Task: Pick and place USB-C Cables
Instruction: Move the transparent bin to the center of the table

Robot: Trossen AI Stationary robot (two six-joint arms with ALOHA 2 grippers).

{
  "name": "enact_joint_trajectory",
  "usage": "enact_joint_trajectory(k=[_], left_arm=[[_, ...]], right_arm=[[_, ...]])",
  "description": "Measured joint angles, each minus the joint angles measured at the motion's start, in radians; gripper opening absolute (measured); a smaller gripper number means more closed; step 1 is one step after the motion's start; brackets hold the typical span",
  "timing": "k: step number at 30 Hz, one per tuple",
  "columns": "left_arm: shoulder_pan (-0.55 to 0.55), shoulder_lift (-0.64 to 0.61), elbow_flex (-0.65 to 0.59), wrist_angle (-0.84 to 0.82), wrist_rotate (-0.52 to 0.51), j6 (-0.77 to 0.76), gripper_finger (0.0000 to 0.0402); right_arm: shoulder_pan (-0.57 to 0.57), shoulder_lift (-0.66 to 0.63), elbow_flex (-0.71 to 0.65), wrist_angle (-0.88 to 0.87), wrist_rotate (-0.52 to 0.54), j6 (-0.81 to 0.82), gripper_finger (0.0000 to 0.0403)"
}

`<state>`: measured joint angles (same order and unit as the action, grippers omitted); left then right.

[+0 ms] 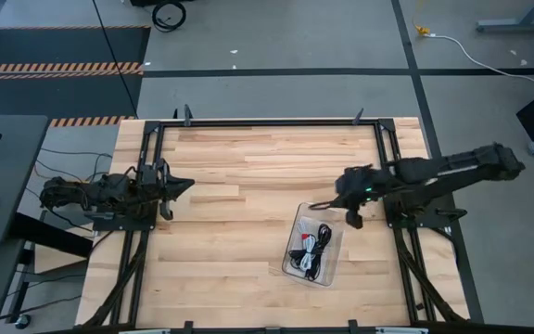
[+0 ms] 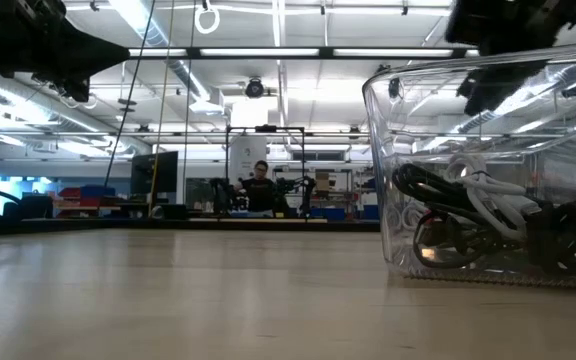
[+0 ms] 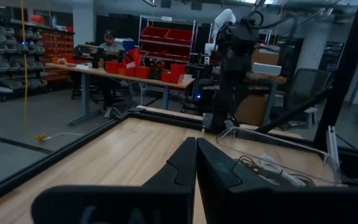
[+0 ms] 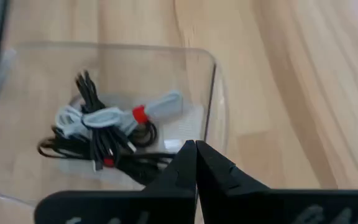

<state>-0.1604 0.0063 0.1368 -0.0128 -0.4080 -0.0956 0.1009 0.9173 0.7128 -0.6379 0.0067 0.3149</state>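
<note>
The USB-C cables (image 4: pixel 104 132) lie piled as black and white coils, with red bands on them, on the floor of a clear plastic bin (image 1: pixel 297 223). In the low view the bin (image 2: pixel 398 150) stands at the right with the cables (image 2: pixel 468 215) inside. My right gripper (image 1: pixel 315 205) is shut and hovers just above the bin's far rim; its wrist view shows the tips (image 4: pixel 196 147) over the bin, touching nothing. My left gripper (image 1: pixel 189 184) is shut and waits at the table's left side, raised above the wood (image 3: pixel 196 142).
Bare wooden table top (image 1: pixel 239 241) stretches between the two arms and in front of the bin. Black frame rails (image 1: pixel 267 122) run along the table's far edge and both sides. A person (image 2: pixel 260 185) sits at a bench far back in the room.
</note>
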Motion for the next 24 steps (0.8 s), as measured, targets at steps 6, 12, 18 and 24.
enact_joint_trajectory(k=[6, 12, 18, 24], left_arm=[[0.0, 0.0, 0.0, 0.0, 0.0, -0.046, 0.0023], [0.0, 0.0, 0.0, -0.002, 0.0, -0.05, 0.0023], [0.0, 0.0, 0.0, -0.003, 0.0, -0.05, 0.0023], [0.0, 0.0, 0.0, -0.008, 0.0, -0.05, 0.0024]], right_arm=[[0.008, 0.259, 0.21, -0.113, 0.023, -0.005, 0.0041], [0.008, 0.399, 0.343, -0.237, -0.001, 0.0, 0.011], [0.008, 0.516, 0.36, -0.374, 0.02, 0.057, 0.0201], [0.008, 0.585, 0.361, -0.375, 0.05, 0.06, 0.0263]])
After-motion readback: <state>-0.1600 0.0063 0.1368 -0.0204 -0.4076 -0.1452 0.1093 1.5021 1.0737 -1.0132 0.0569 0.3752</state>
